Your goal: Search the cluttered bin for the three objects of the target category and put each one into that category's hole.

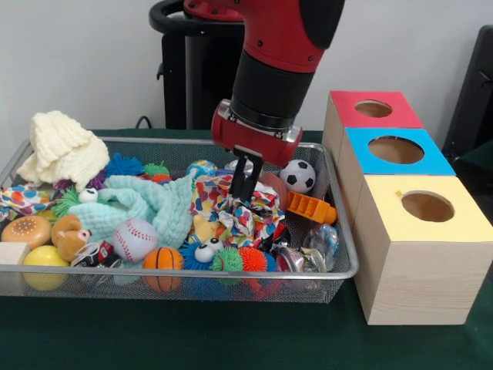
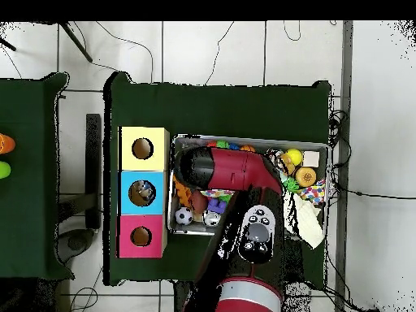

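Gripper [image 1: 242,187] is lowered into the middle of the wire mesh bin [image 1: 339,274], its dark fingers buried in a multicoloured patterned cloth [image 1: 231,202] — they are closed on the fabric. Around it lie a mint-green knitted cloth [image 1: 146,204], a baseball [image 1: 135,238], a small basketball [image 1: 162,259], a soccer ball [image 1: 297,176] at the far right corner, an orange plastic piece [image 1: 312,207] and spiky googly-eyed toys [image 1: 223,257] along the near wall. A cream knitted hat [image 1: 62,148] sits at the far left corner.

Just beside the bin's right end stand three wooden boxes in a row: yellow-topped box [image 1: 426,206] nearest, blue-topped box [image 1: 396,150] in the middle, red-topped box [image 1: 373,109] farthest — each with a round hole. Overhead, something lies inside the blue hole [image 2: 144,192].
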You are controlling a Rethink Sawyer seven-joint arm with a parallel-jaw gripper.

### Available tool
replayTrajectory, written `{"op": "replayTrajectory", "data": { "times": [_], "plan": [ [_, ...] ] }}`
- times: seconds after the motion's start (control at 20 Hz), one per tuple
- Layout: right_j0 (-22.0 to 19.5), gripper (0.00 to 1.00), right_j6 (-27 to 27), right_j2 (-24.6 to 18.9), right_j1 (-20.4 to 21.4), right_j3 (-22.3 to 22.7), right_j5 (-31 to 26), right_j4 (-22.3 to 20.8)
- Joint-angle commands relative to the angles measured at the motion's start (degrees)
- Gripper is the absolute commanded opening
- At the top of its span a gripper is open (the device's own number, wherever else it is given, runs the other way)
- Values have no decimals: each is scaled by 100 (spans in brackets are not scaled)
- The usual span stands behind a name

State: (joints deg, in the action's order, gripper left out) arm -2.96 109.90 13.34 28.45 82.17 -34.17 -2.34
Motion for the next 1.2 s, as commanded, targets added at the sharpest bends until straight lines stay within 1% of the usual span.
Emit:
{"op": "replayTrajectory", "data": {
  "times": [0.05,0.4,0.7,1.0,1.2],
  "plan": [
    [122,0,1377,-6,-479,-262,-690,343],
    [460,0,1637,254,-812,-459,-611,553],
    [676,0,1713,382,-895,-370,-475,755],
    [928,0,1834,567,-1114,-452,-416,979],
    [979,0,1755,618,-1149,-371,-320,1136]
  ]
}}
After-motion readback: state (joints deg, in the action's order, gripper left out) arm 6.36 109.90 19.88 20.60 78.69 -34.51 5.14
